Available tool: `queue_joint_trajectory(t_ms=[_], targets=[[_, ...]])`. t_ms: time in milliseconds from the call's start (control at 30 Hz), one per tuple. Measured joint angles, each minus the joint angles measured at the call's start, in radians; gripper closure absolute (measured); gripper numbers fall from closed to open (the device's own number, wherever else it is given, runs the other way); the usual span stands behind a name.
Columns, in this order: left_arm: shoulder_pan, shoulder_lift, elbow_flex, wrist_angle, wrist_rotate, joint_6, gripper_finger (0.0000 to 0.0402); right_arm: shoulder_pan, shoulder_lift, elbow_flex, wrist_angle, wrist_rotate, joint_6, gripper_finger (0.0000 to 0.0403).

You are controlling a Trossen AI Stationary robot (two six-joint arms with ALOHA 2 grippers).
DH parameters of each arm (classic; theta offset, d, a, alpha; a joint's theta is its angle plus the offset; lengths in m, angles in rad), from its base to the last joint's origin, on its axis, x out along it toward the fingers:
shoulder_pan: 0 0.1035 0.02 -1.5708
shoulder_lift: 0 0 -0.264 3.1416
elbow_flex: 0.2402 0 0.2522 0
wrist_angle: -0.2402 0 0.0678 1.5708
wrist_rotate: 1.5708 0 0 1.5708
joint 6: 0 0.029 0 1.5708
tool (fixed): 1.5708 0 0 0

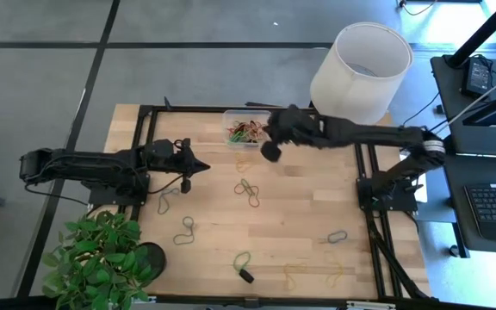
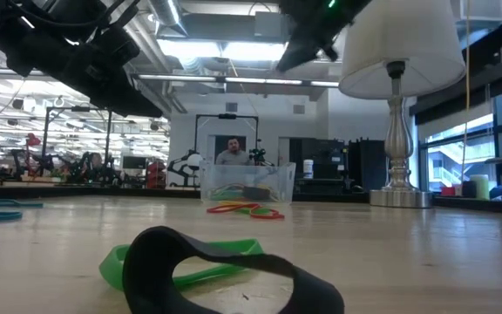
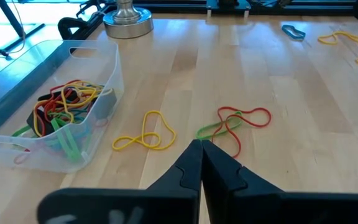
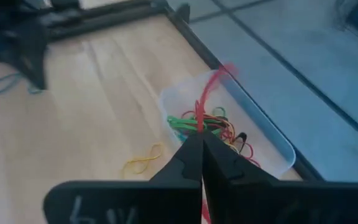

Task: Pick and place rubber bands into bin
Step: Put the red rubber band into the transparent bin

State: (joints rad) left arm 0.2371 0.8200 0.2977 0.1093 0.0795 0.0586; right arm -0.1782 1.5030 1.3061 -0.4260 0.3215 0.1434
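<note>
Writing: no brand, label or lettering can be read in any view.
Rubber bands (image 3: 64, 109): thin floppy loops in red, yellow, green and black are heaped in the bin; others are scattered over the table (image 1: 300, 215).
Bin (image 3: 98, 74): a clear, low-walled container is seen at the table's far edge, beside the lamp (image 1: 360, 69).
Right gripper (image 4: 200, 138): it is held above the bin, fingers pinched on a red band (image 4: 207, 99).
Left gripper (image 3: 201, 149): fingers are pressed together with nothing between them, near a yellow band (image 3: 145, 134) and a red-green pair (image 3: 235, 121).
</note>
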Motion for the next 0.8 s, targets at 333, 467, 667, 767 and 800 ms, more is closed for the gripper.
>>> queue_joint_trajectory(t_ms=[333,467,667,767,800], targets=[[0.000,0.000,0.000,0.000,0.000,0.000,0.0400,-0.141,0.342,0.256,-0.068,-0.081,-0.139,0.0403],[0.000,0.000,0.000,0.000,0.000,0.000,0.0399,-0.175,0.464,0.361,-0.141,-0.083,-0.171,0.0403],[0.000,0.000,0.000,-0.001,0.000,0.007,0.0399,-0.221,0.563,0.414,-0.266,-0.081,-0.095,0.0403],[0.000,0.000,0.000,-0.001,0.000,0.008,0.0400,-0.239,0.591,0.414,-0.300,-0.080,-0.070,0.0403],[0.000,0.000,0.000,-0.001,0.000,0.008,0.0399,-0.241,0.598,0.413,-0.311,-0.080,-0.068,0.0402]])
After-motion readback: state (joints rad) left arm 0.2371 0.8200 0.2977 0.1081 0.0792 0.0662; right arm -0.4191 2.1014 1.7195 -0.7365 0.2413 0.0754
